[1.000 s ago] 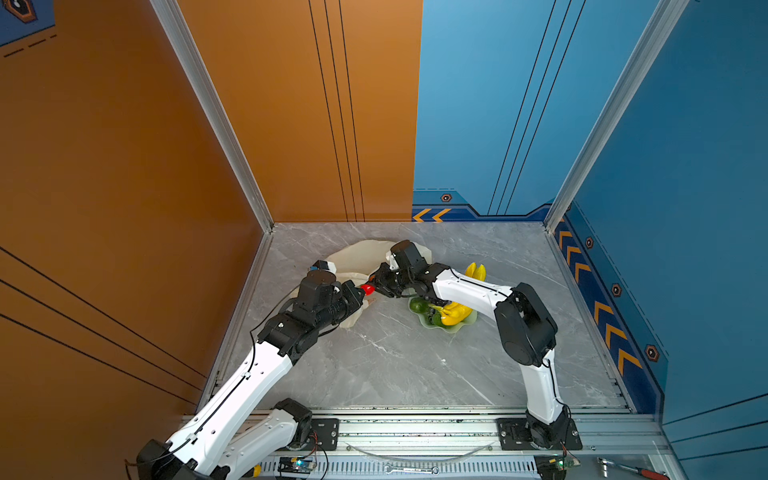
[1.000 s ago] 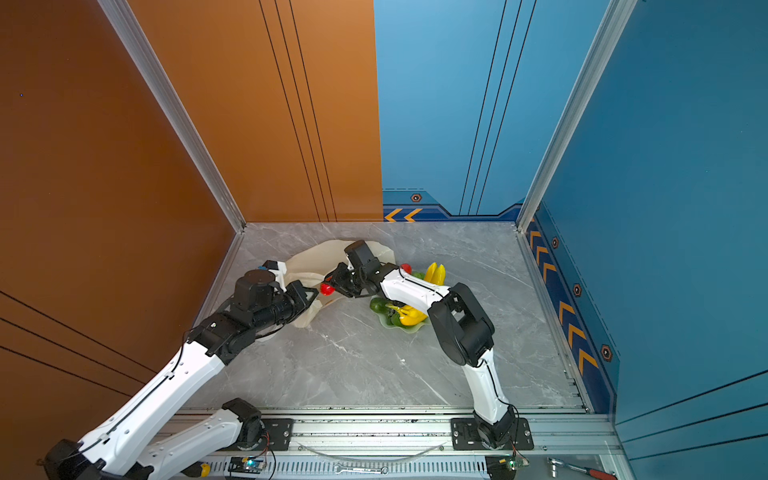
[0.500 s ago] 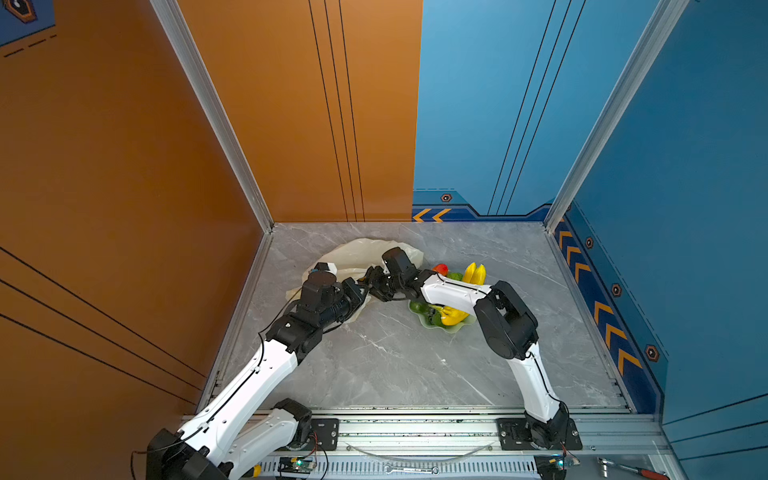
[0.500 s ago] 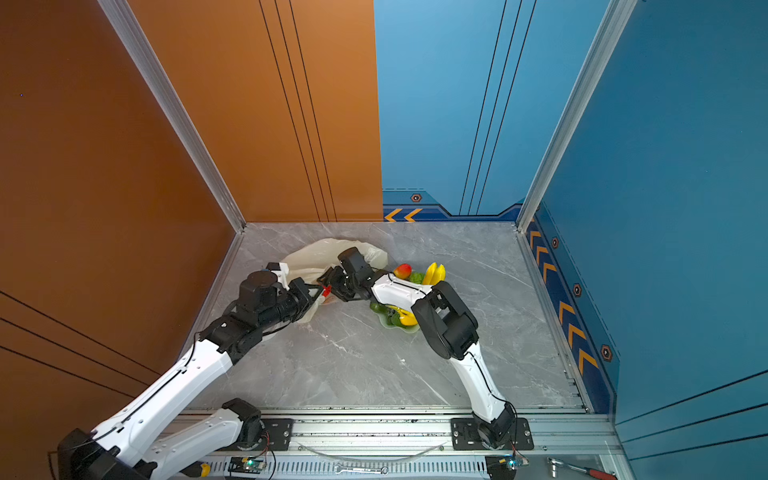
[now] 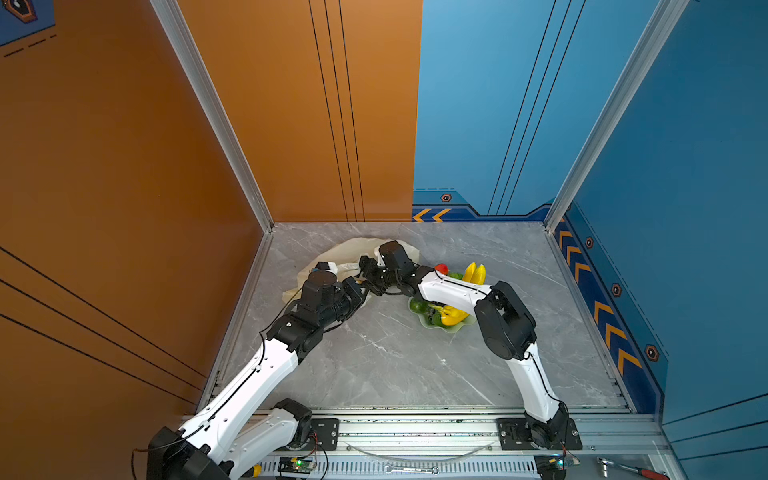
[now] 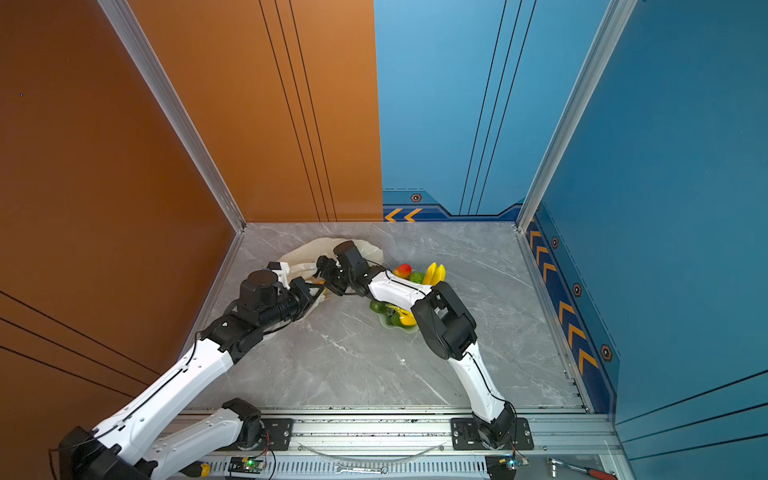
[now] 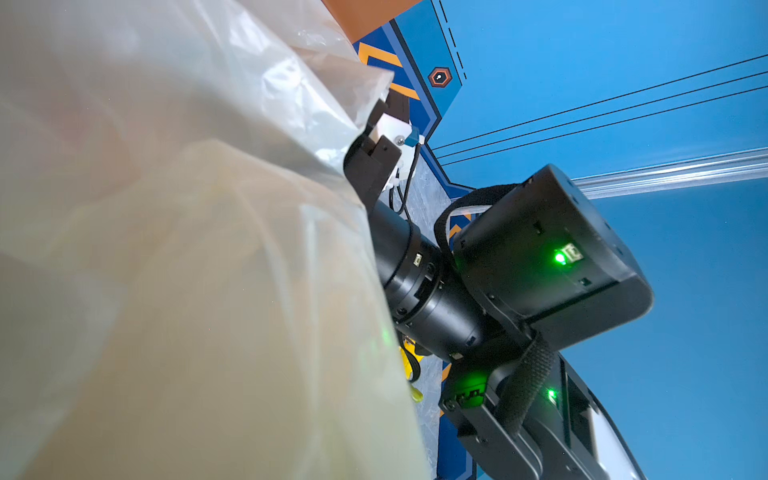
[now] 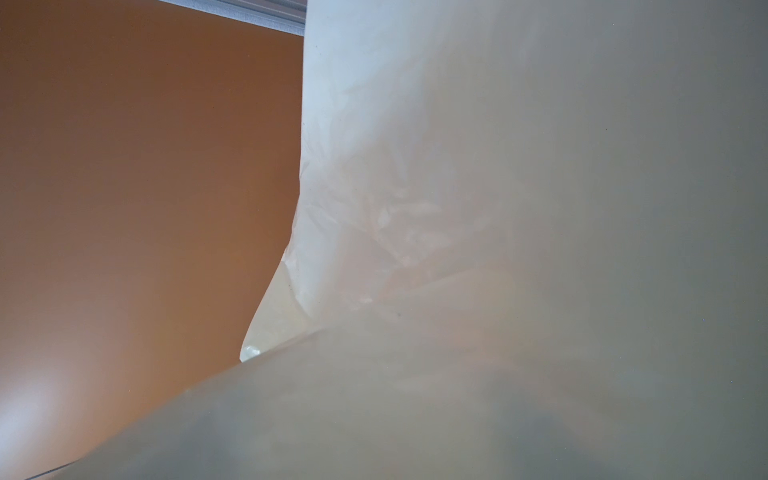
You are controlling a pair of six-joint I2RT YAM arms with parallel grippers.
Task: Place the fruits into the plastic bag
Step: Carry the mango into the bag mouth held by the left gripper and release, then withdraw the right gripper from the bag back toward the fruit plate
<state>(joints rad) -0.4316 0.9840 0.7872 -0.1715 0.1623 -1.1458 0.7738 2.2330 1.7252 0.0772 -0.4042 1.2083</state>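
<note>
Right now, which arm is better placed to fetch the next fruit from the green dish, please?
Probably right. The right gripper is at the mouth of the plastic bag, its arm over the dish; the left gripper is shut on the bag's edge, seemingly holding it open.

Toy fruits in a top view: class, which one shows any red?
The small red-and-yellow mango-like fruit, beside the round green fruit and the yellow banana bunch; every other visible fruit is plain green or yellow.

Fingertips of the right claw behind the plastic bag, its film a close blur, contents indistinguishable.
</note>
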